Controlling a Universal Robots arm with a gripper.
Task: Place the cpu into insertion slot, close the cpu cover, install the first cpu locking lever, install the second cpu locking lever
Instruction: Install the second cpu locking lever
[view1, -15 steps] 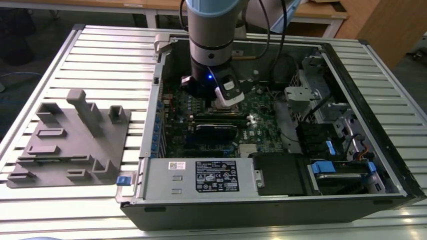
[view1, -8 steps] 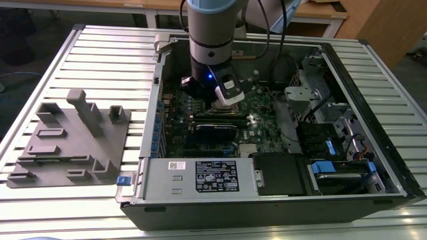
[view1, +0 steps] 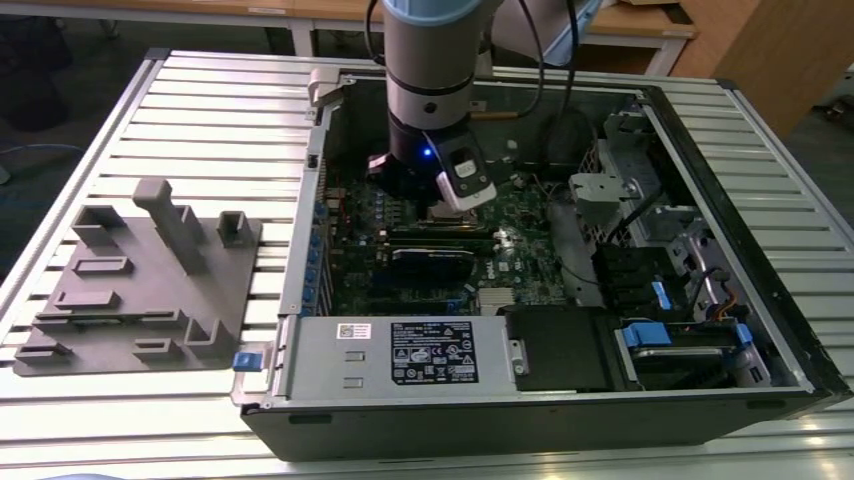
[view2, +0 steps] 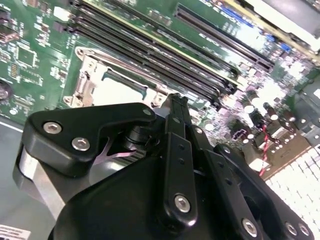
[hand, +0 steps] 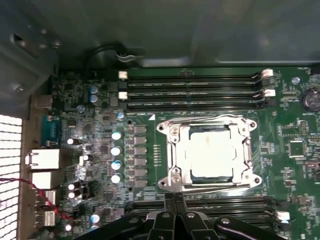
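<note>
End effector (hand: 174, 199) beside cpu cover (hand: 172, 150), memory slots (hand: 190, 90) beyond

An open computer case (view1: 694, 200) lies on a slatted metal table (view1: 200, 130), its green motherboard (view1: 400, 260) exposed, and the robot arm (view1: 430, 70) reaches straight down into it over the board's middle, a small blue light glowing on its wrist. Toward the exterior view's left, a grey holder with upright posts and shallow pockets (view1: 147, 280) lies on the table just beside the case. At the near edge of the case sits a silver power supply with a label (view1: 400, 355), and blue-tabbed drive bays (view1: 667, 340) fill the corner toward the exterior view's right.
</note>
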